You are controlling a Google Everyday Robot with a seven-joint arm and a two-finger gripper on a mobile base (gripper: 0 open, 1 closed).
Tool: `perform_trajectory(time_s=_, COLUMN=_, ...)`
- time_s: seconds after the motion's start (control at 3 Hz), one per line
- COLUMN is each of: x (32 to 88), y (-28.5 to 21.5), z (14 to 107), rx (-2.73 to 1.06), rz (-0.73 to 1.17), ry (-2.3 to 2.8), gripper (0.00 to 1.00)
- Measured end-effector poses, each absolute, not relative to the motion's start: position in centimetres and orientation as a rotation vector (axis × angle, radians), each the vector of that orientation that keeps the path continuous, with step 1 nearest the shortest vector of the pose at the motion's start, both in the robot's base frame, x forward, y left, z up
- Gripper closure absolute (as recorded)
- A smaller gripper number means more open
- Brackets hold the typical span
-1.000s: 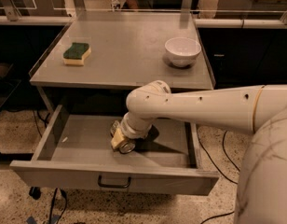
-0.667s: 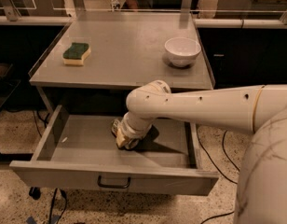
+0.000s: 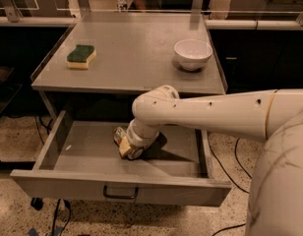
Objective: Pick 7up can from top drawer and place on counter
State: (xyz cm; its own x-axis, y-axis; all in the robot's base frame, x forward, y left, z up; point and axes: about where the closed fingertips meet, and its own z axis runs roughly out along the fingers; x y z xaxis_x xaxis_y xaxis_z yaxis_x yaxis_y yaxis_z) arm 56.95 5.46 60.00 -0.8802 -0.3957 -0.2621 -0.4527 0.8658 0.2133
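Observation:
The top drawer [image 3: 82, 154] is pulled open below the counter [image 3: 132, 58]. The 7up can [image 3: 122, 137] lies on its side on the drawer floor near the middle, partly hidden by my wrist. My gripper [image 3: 128, 147] is down inside the drawer, right at the can and touching or very close to it. My white arm [image 3: 210, 114] reaches in from the right over the drawer's right side.
A white bowl [image 3: 193, 54] stands on the counter at the right. A green and yellow sponge [image 3: 81, 56] lies on the counter at the left. The drawer front has a small dark handle [image 3: 121, 193]. Cables lie on the speckled floor.

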Motion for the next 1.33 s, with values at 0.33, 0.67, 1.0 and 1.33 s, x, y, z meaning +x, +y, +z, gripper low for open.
perform_trajectory(time_s=0.33, x=57.0, y=5.4, z=60.1, rx=-0.648, rz=0.398, ry=2.826, gripper=1.00)
perform_trajectory(time_s=0.67, x=57.0, y=5.3, z=60.8, rx=-0.636, rz=0.392, ry=2.810, gripper=1.00)
perform_trajectory(time_s=1.0, x=56.9, y=4.0, z=63.2, rx=-0.556, rz=0.371, ry=2.740, gripper=1.00)
perform_trajectory(time_s=1.33, x=55.8, y=1.3, z=66.9, rx=-0.415, rz=0.388, ry=2.649, gripper=1.00)
